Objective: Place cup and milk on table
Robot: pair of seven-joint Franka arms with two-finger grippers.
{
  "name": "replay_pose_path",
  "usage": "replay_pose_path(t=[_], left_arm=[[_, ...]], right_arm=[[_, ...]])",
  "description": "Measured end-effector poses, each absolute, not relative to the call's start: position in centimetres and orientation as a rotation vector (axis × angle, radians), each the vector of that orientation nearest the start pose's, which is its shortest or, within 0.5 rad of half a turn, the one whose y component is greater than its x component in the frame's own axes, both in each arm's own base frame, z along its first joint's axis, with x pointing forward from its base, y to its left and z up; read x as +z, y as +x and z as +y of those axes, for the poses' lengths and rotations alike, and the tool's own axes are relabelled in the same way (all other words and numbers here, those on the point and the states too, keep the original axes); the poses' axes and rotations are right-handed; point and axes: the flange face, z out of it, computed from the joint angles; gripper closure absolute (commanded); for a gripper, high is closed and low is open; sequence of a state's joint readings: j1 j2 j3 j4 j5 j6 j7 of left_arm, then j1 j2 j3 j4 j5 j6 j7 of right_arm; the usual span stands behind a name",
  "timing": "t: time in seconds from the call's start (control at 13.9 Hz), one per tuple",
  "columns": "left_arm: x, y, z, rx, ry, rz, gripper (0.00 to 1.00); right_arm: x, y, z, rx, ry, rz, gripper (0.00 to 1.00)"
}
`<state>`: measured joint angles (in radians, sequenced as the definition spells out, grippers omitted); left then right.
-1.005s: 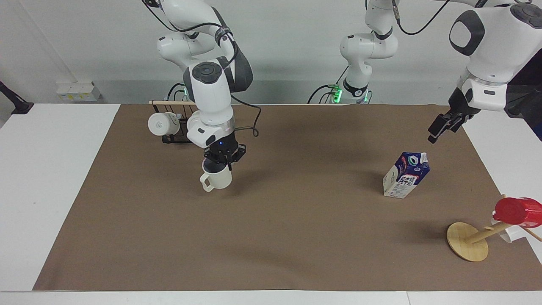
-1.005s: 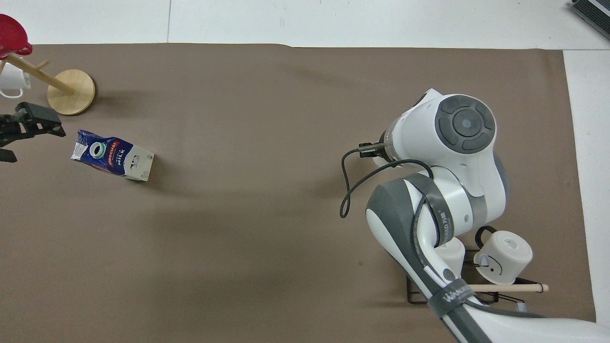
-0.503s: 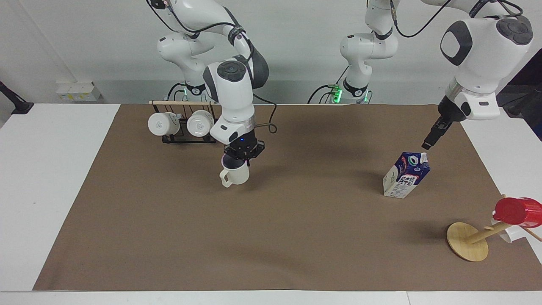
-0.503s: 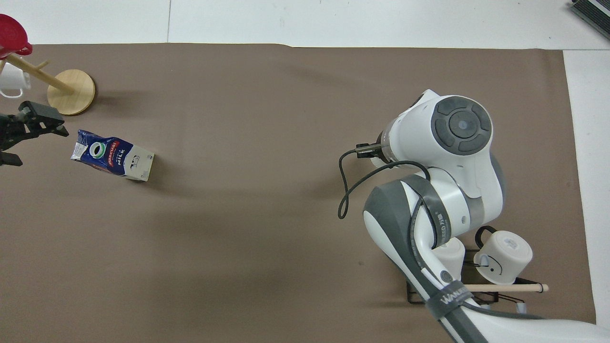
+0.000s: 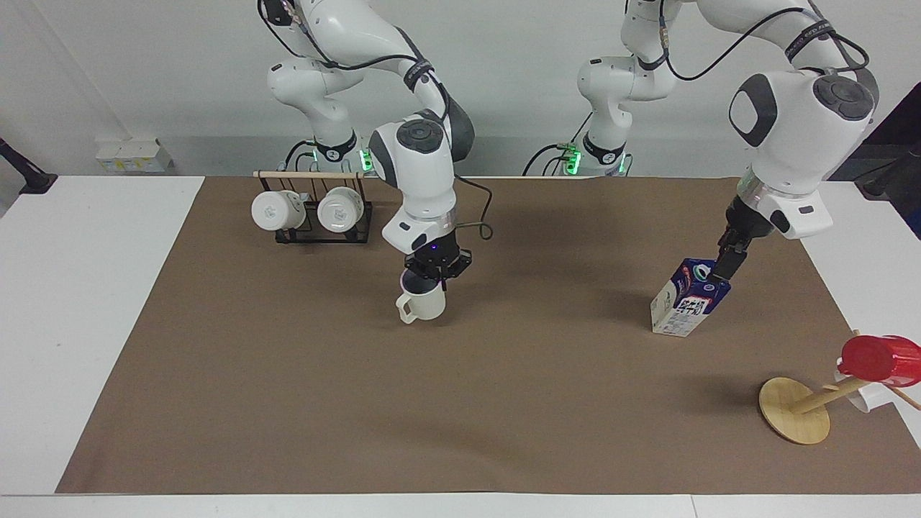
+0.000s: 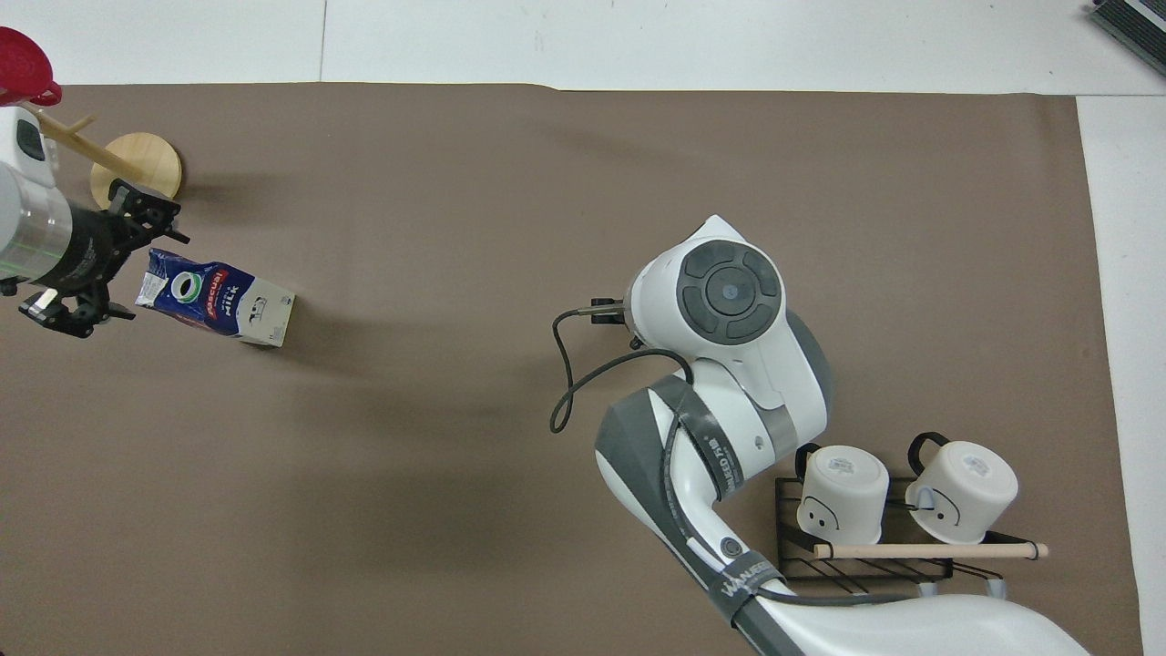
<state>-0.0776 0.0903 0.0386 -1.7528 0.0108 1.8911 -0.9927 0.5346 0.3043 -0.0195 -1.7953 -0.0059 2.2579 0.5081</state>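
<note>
The cream-white cup hangs upright from my right gripper, which is shut on its rim, low over the brown paper covering the table. I cannot tell if the cup touches the paper. In the overhead view the right arm hides the cup. The blue and white milk carton stands on the paper near the left arm's end, looking tilted; it also shows in the overhead view. My left gripper is open at the carton's gable top, its fingers to either side in the overhead view.
A black wire rack with two white mugs stands near the right arm's base, seen also in the overhead view. A wooden mug tree with a red cup stands farther out than the carton.
My right gripper carried the cup away from the rack toward the table's middle. My left gripper came down from beside the carton to its top.
</note>
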Motion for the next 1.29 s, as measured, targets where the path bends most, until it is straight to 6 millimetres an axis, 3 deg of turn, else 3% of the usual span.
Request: replay_pose_path(t=[0.29,0.57,1.08,1.29], left_arm=[[49.1,59.4,-2.1,-0.08,-2.797,-1.455,0.0],[47.8,59.2,-2.0,-0.074,-2.793,-1.459,0.0],[45.3,58.7,-1.7,-0.077,-2.791,-1.464,0.0],[45.3,58.7,-1.7,-0.078,-2.791,-1.464,0.11]], right_arm=[[37.7,56.5,33.1,-0.21,-3.069,-0.034,1.0],[36.2,54.9,35.8,-0.177,-3.078,-0.083,1.0],[36.4,55.2,35.9,-0.207,-3.065,-0.08,1.0],[36.4,55.2,35.9,-0.215,-3.061,-0.08,1.0]])
